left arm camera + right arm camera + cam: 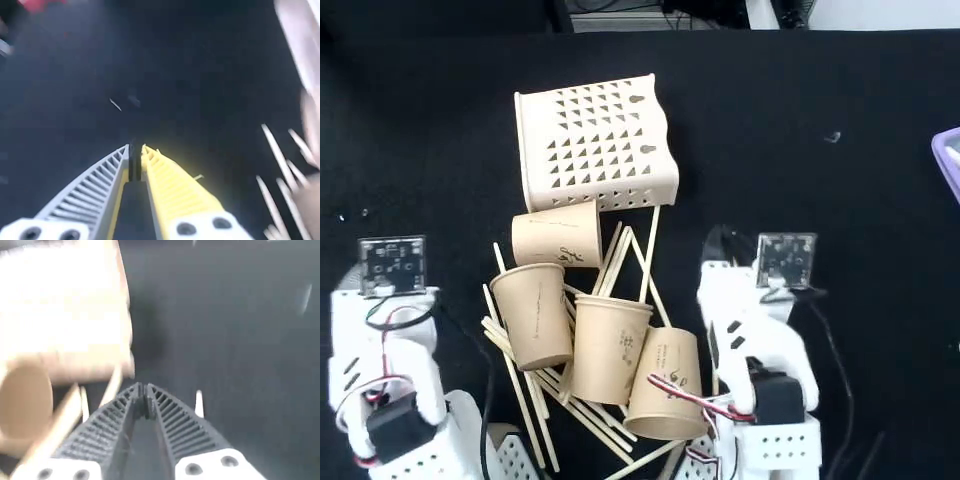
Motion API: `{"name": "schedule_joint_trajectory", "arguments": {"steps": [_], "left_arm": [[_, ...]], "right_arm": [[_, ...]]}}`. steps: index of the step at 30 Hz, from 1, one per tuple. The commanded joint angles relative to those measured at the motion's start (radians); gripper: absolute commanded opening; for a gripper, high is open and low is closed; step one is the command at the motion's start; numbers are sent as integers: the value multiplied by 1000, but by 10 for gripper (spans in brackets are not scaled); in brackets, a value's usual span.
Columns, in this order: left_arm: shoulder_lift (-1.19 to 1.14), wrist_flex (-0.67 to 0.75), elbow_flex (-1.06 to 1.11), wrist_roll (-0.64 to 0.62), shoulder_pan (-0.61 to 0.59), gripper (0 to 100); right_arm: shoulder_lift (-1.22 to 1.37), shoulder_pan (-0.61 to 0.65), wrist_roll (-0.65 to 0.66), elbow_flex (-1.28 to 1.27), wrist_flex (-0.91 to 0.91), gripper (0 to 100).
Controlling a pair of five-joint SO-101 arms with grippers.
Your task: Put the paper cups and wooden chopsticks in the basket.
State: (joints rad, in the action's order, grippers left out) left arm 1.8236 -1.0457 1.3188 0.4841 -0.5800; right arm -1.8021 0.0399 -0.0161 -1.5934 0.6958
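Note:
A cream basket [595, 145] with triangular holes lies on the black table, far centre. Just in front of it, several tan paper cups lie on their sides: one [557, 235] against the basket, the others [532, 315] [607, 348] [665, 385] nearer my arms. Wooden chopsticks [642, 262] are scattered under and around them. My left gripper [135, 150] is shut and holds nothing, over bare table with chopsticks [277, 150] off to one side. My right gripper [144, 390] is also shut on nothing, beside the basket [65, 305] and a cup's open mouth [25, 400].
The left arm [385, 340] stands to the left of the pile and the right arm [755, 330] to its right. A purple object [948, 160] sits at the right edge. Black table stretches wide on both sides.

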Motion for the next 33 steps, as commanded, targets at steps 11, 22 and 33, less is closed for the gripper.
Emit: {"name": "schedule_joint_trajectory", "arguments": {"steps": [11, 22, 33], "left_arm": [[-2, 402, -194, -264, 7, 189], [-296, 411, -321, -301, 260, 213], [-1367, 115, -1001, -437, 265, 217]], "right_arm": [[-65, 9, 216, 687, 137, 16], [665, 107, 138, 1402, 359, 16], [1168, 195, 135, 1262, 236, 145]]}}
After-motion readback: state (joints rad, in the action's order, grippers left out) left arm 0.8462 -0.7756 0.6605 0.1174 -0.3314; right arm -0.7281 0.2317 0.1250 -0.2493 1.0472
